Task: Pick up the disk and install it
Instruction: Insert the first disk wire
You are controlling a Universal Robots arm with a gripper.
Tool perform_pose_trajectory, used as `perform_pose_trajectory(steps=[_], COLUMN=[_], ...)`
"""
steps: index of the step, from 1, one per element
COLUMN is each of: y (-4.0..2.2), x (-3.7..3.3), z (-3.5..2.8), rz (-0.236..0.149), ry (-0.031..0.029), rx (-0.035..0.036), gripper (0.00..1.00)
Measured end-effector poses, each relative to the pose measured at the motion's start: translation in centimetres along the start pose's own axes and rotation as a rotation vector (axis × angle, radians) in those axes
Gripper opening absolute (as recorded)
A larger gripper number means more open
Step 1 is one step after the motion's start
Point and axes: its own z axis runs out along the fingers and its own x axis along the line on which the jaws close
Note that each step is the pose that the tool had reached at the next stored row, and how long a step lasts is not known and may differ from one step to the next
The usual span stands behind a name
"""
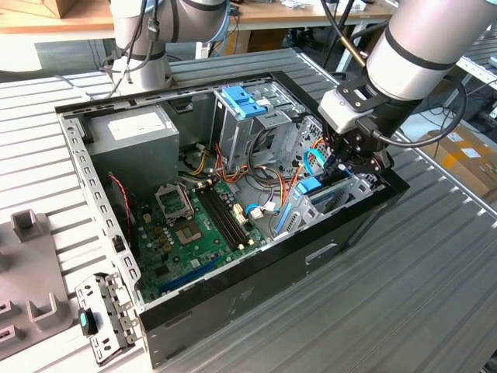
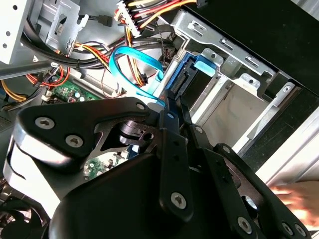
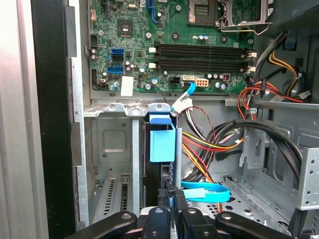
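hand (image 3: 170, 195): clamped on the near edge of the disk (image 3: 162, 142) | disk: held on edge, long axis judged to run straight away from the hand, partly inside the drive cage (image 3: 112, 144) | beyond: motherboard (image 3: 174, 50)

The disk (image 3: 162, 142) stands on edge, sunk partway into a slot of the metal drive cage (image 3: 107, 144) at a corner of the open computer case (image 1: 233, 299). Its bright blue carrier frame shows, while the grey body is mostly hidden. The gripper (image 3: 169, 196) appears clamped on its near edge.
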Motion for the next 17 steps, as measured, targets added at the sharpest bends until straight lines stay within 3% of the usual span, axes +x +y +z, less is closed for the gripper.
perform_pose_trajectory(steps=[17], y=[0.07], x=[0.07], z=[0.53], rz=[0.0], ry=[0.0003], rx=[0.0], gripper=[0.16])
